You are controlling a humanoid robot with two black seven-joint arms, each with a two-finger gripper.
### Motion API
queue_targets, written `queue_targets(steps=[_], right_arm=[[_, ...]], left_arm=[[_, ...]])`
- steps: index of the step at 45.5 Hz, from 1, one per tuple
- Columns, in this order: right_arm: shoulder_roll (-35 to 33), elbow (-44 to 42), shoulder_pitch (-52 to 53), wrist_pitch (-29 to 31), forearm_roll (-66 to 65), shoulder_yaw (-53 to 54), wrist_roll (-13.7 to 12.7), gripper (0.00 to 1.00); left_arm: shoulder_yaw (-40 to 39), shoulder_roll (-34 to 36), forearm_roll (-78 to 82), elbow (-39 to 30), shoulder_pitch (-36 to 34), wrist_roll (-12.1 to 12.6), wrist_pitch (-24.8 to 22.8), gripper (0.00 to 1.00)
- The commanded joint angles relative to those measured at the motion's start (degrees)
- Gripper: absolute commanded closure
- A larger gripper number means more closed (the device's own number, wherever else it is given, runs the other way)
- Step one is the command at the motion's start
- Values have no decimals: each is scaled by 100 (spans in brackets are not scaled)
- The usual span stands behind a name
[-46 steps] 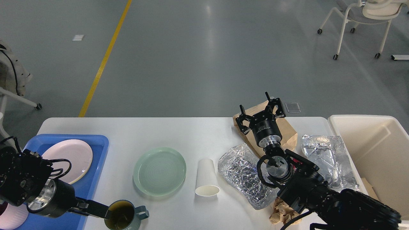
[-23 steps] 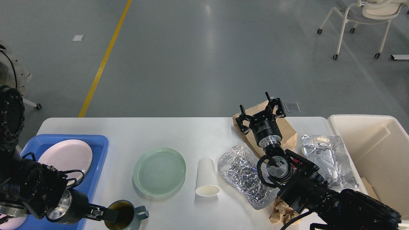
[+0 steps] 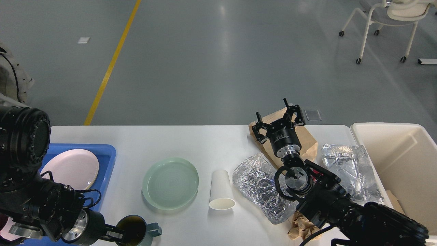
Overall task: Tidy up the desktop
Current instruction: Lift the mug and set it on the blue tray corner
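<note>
While our left gripper [image 3: 117, 234] pinches the teal mug's [image 3: 138, 234] rim at 7 o'clock on the desktop [image 3: 205, 143], our right gripper [image 3: 278, 121] hangs spread over the brown bag [image 3: 307, 140] at 1 o'clock.

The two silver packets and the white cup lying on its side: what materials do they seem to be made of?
The silver packets and look like crinkled metal foil or foil-lined film: shiny, creased, full of small glints. The white cup looks like matte paper, judging by its rolled rim and dull surface.
</note>
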Motion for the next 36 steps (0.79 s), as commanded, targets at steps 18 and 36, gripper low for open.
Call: queue_targets(steps=[18,36], right_arm=[[-1,0,0,0,0,0,0,0],[-1,0,0,0,0,0,0,0]], left_arm=[[623,213,112,-401,-973,-846,-39,100],[3560,652,921,-719,-2759,-2428,-435,100]])
